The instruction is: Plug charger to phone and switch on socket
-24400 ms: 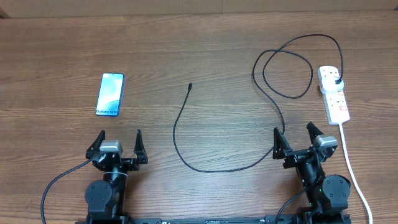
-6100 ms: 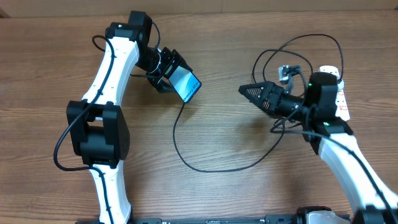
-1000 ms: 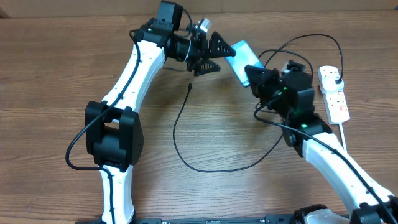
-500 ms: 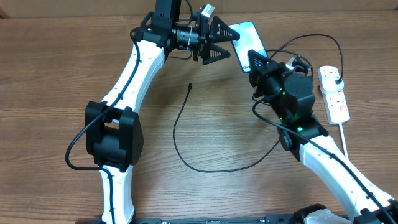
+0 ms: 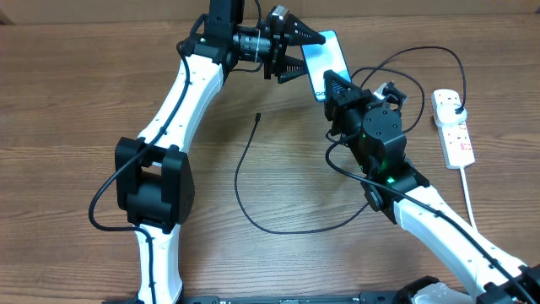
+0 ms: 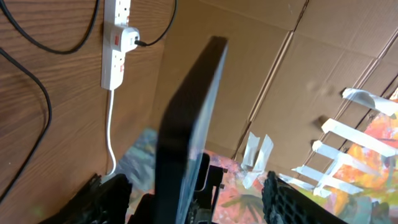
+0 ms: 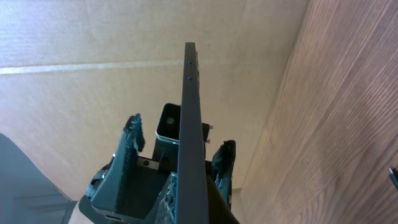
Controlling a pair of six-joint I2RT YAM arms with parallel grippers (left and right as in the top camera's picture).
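Wood-grain brown worktop (image 5: 84, 101) below, and both arms meet up near one o'clock! Left arm stretches long from seven o'clock, its pincer (image 5: 305, 52) standing apart either side of the slim black-edged phone with the blue-teal screen (image 5: 327, 55), which is up off the surface. Right pincer (image 5: 330, 83) is clamped on the phone's lower end. Thin black charger cable (image 5: 239, 181) loops loose at centre; white power strip (image 5: 453, 127) lies at three o'clock.

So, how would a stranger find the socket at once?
Look at the right edge of the wooden table. There lies the socket, a long white strip with red marks. Unlike the thin black charger looping beside it, its cord is thick and white.
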